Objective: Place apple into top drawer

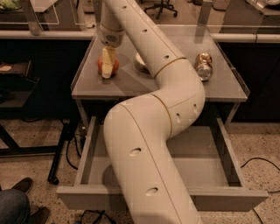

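You see the gripper at the apple, upper left of the frame. The bowl stands just right of it. The arm crosses the middle of the open top drawer; its left and right ends are free.

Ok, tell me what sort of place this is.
Probably an office or lab workspace: a grey metal table with its top drawer open, a rolling office chair behind, cables on speckled floor. The gripper is at the apple on the table.
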`<state>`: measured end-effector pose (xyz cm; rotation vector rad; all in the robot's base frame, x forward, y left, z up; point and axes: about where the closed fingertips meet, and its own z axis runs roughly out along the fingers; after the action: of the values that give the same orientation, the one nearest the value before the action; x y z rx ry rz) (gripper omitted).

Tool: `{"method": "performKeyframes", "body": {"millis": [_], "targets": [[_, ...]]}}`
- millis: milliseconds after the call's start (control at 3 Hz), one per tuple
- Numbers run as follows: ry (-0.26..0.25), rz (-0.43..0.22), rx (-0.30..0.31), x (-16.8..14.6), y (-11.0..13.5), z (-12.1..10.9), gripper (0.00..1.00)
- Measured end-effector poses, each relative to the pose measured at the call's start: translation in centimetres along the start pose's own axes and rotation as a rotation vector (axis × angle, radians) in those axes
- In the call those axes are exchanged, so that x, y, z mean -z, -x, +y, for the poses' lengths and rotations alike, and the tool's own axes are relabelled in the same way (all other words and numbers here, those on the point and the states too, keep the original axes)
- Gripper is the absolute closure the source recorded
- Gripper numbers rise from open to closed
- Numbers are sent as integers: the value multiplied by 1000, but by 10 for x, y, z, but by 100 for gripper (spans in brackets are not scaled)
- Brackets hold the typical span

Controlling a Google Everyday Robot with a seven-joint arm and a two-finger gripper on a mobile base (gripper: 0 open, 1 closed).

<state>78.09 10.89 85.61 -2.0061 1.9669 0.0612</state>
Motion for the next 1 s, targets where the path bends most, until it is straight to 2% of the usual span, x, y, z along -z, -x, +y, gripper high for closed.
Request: {"method": "performKeyframes", "body": {"millis": [333,667,1000], "targets": [[14,6,-26,-10,-12,-1,0],[16,7,-31,-12,-14,-1,20],[16,7,-31,-12,-14,-1,53]]}}
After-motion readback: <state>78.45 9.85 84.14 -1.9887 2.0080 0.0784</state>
